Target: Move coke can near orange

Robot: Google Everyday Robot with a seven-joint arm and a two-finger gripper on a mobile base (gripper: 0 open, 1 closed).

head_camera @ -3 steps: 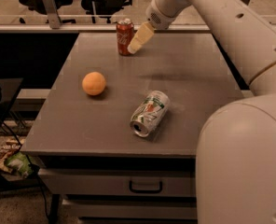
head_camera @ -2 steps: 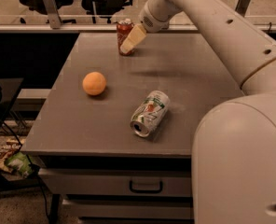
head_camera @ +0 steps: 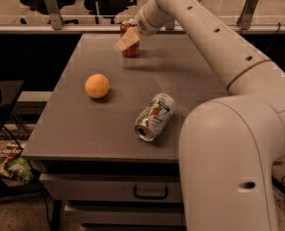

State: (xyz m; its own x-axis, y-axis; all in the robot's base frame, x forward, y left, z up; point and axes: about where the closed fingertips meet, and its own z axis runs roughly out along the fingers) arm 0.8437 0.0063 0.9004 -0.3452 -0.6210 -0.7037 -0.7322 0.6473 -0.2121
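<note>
The red coke can (head_camera: pixel 132 50) stands upright at the far edge of the grey table (head_camera: pixel 75 134), left of the middle. My gripper (head_camera: pixel 127 39) reaches in from the upper right and sits right at the can, covering part of its front. The orange (head_camera: pixel 97 86) lies on the table's left half, well in front of the can and a little to its left. The can and the orange are apart by about two can heights.
A white-and-green soda can (head_camera: pixel 155 117) lies on its side near the table's front edge, right of the orange. My arm (head_camera: pixel 219 47) spans the right side. A drawer (head_camera: pixel 150 193) is under the table. A railing and chairs stand behind.
My gripper has moved left along the far edge and now overlaps the coke can. The can, the orange and the white-and-green can have stayed in place.
</note>
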